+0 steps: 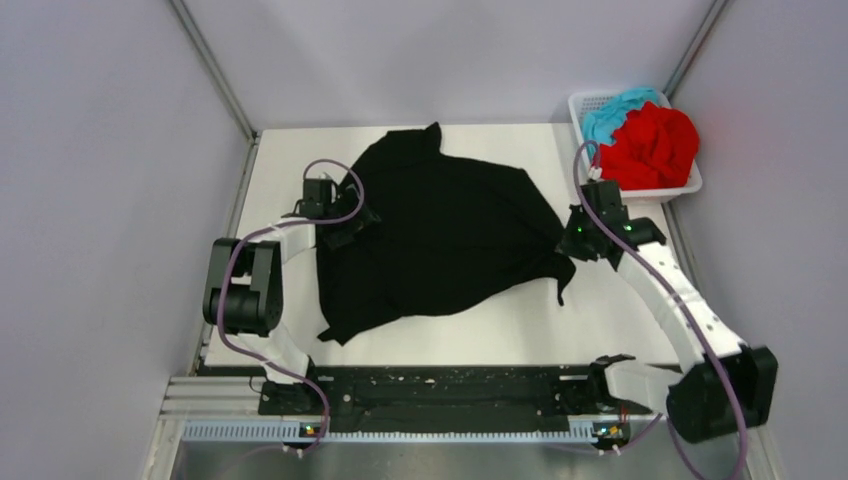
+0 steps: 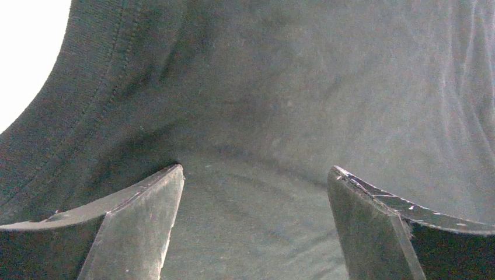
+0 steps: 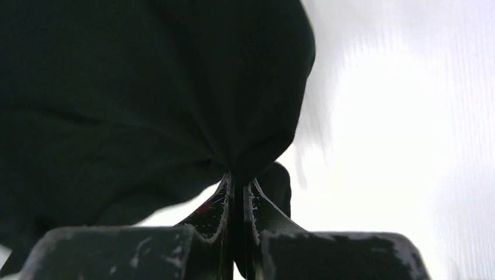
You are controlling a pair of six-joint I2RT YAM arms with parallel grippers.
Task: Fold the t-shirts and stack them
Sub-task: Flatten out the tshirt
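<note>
We have barely begun: the black t-shirt (image 1: 440, 235) lies unfolded on the tabletop (image 1: 500, 330), our right hand (image 1: 564, 244) pinching its bunched edge, our left hand (image 1: 347, 232) spread wide over it, the red t-shirt (image 1: 655, 145) and teal t-shirt (image 1: 612, 110) heaped in the basket (image 1: 690, 187).

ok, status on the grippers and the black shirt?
Left gripper open over left edge of black shirt. Right gripper shut on its right edge, cloth bunched. Shirt spread, not folded. Red shirt and teal shirt in basket, far right corner.
</note>
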